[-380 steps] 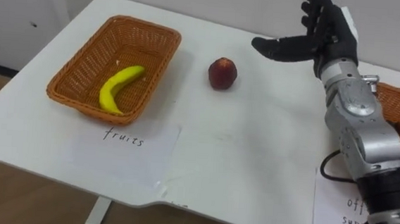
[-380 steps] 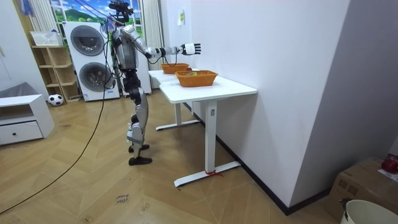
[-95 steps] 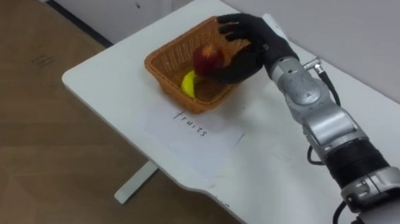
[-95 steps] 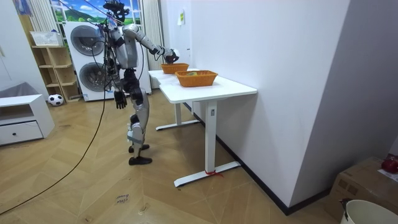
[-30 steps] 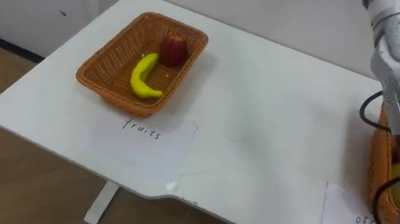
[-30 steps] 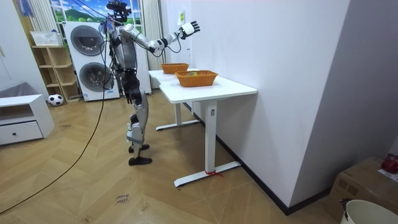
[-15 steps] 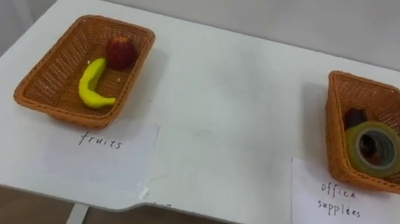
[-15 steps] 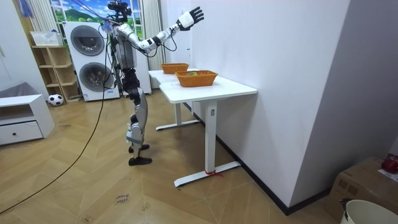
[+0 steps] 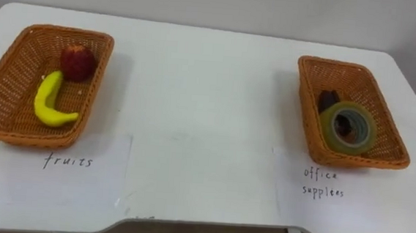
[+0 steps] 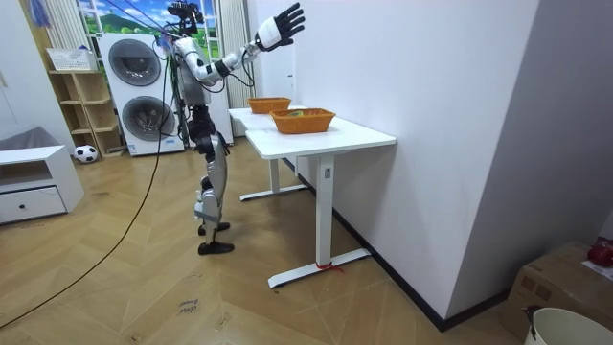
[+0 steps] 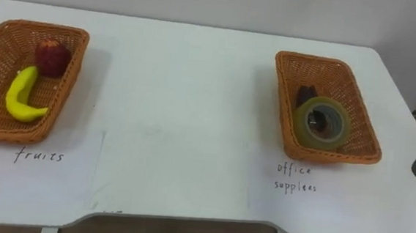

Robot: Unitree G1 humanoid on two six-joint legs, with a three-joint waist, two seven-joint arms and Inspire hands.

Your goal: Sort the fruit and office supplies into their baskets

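Note:
The fruit basket stands at the table's left and holds a yellow banana and a red apple. At the right, the office supplies basket holds a roll of tape and a small dark object. In the room view I stand at the table's end with my right hand raised to about head level, fingers spread and open, holding nothing. My left hand hangs low by my hip, too small to read.
The white table stands against a white wall. A paper label reading fruits lies before the left basket, another reading office supplies before the right one. Washing machines stand behind me.
My right hand put the apple in the fruit basket, then left the table and rose to about head height. The eye view has shifted right, bringing both baskets into the picture.

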